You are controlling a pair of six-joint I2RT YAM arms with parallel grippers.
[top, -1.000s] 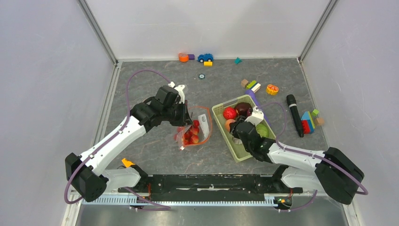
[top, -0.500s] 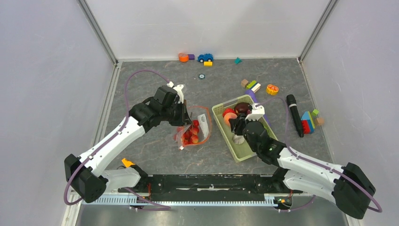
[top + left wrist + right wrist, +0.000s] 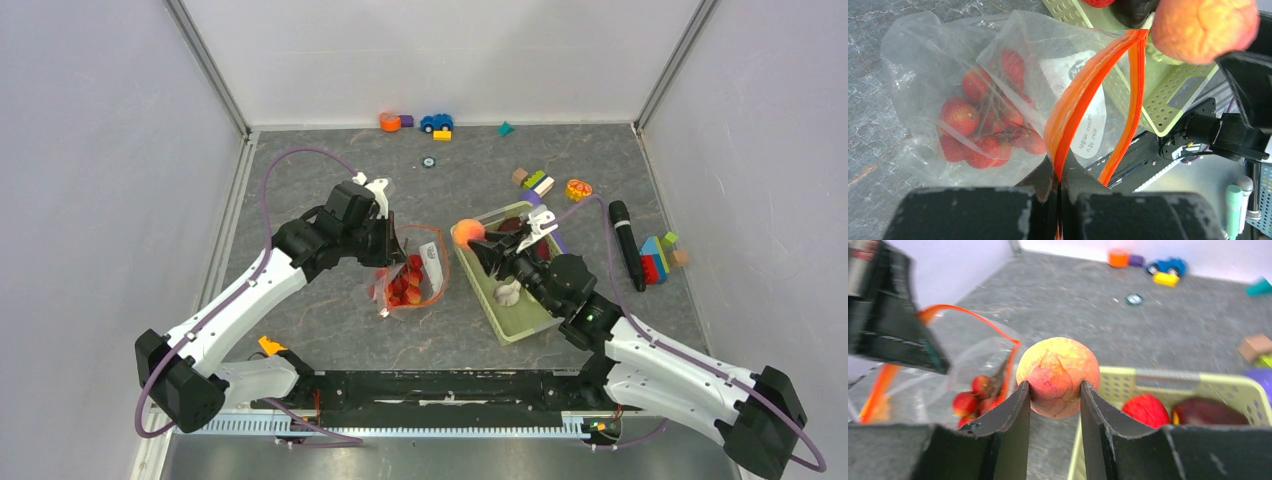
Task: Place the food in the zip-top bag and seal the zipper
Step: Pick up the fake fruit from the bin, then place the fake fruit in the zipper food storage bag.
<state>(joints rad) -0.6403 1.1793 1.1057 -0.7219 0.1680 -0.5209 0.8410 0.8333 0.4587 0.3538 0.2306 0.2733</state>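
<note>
Peach [image 3: 1058, 375] hangs just beside bag [image 3: 923, 60] mouth

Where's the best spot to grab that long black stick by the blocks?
Grab the stick at its middle, from above, pinching across its narrow width. It lies flat, and the blocks sit close beside its near end.

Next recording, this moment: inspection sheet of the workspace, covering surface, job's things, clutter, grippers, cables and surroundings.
Surface: grey mottled tabletop.
Job's things: zip-top bag mouth open, lychees inside; peach lifted between green basket and bag; red fruit and dark plum in the basket.
Clutter: building blocks, toy car, black stick toward the far and right edges.
Grippers: left gripper shut on the zipper; right gripper shut on the peach.
Cables: purple cable looping along each arm.
Surroundings: pale walls on three sides.
</note>
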